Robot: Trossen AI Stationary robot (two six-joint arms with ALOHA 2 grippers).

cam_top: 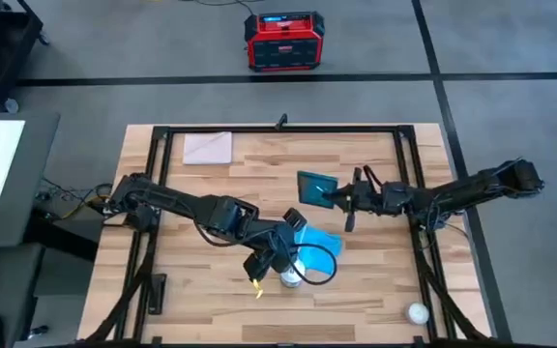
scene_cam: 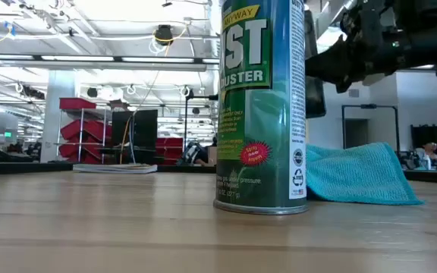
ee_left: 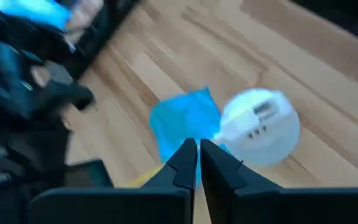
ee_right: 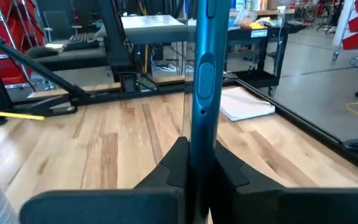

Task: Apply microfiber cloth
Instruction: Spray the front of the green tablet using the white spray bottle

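The sky-blue microfiber cloth (cam_top: 319, 242) (scene_cam: 363, 176) lies crumpled on the wooden table right of centre, just behind the green spray can (scene_cam: 262, 106). My left gripper (ee_left: 197, 158) (cam_top: 288, 238) hovers just left of the can's top with its fingers shut and nothing between them. The can's white cap (ee_left: 260, 127) is on top of it. My right gripper (cam_top: 337, 198) (ee_right: 197, 155) is farther back and to the right, shut on the dark teal device (cam_top: 313, 187). My right gripper pinches the dark teal device by its two flat faces (ee_right: 199, 140) between the two fingers, near one edge. The fingers come in about level from the table's right. The device stands on edge in the hold, its thin side with a button (ee_right: 204, 74) toward the wrist camera, clear of the table.
A pale grey-beige sheet (cam_top: 208, 147) lies at the far left of the table. A small white ball (cam_top: 416, 312) sits near the front right corner. A black frame (cam_top: 278, 128) runs round the table's edges. A red box (cam_top: 283, 41) stands on the floor beyond.
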